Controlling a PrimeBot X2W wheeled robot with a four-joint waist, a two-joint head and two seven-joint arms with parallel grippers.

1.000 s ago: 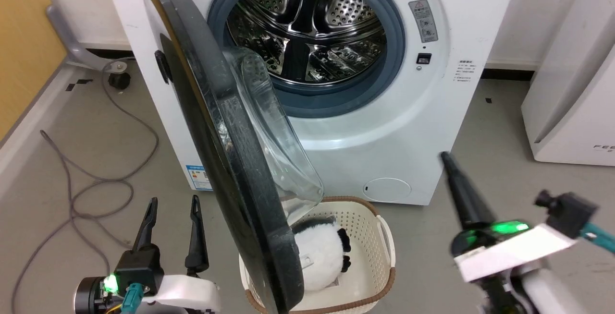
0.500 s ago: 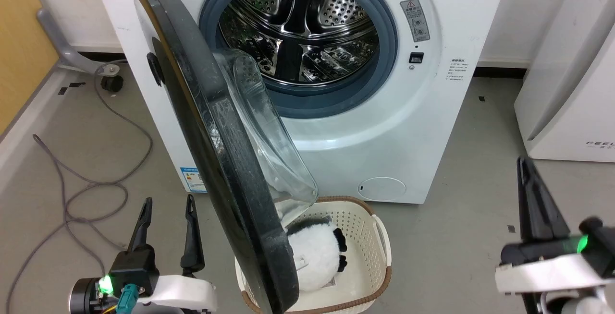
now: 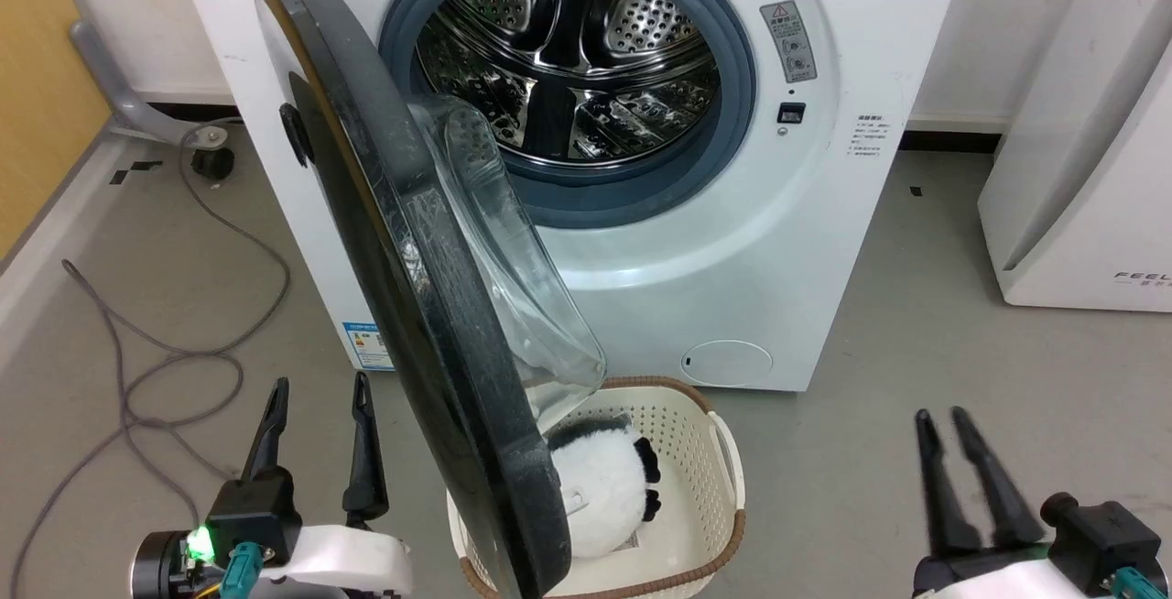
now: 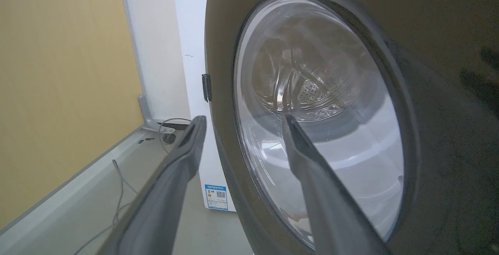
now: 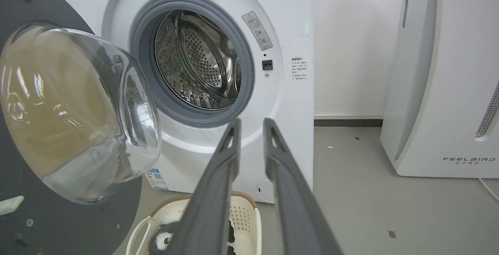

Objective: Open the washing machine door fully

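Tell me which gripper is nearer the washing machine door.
The left gripper, fingers open beside the door's black outer face; the right gripper is beyond the basket.

A white basket (image 3: pixel 682 420) sits between the left gripper (image 3: pixel 320 381) and right gripper (image 3: pixel 940 414), nearer the left, holding a black-and-white plush (image 3: pixel 600 494). A grey cable (image 3: pixel 287 277) loops ahead-left of the left gripper. A white appliance (image 3: pixel 1080 168) stands ahead-right of the right gripper.

A: Underfoot?
B: Smooth grey floor (image 3: pixel 916 324) — a thin grey cable (image 3: pixel 286 280) loops across it.
A: And around?
B: Plain white wall (image 5: pixel 347 52), black skirting strip (image 5: pixel 347 123); matte ochre wall panel (image 4: pixel 58 91) at left.
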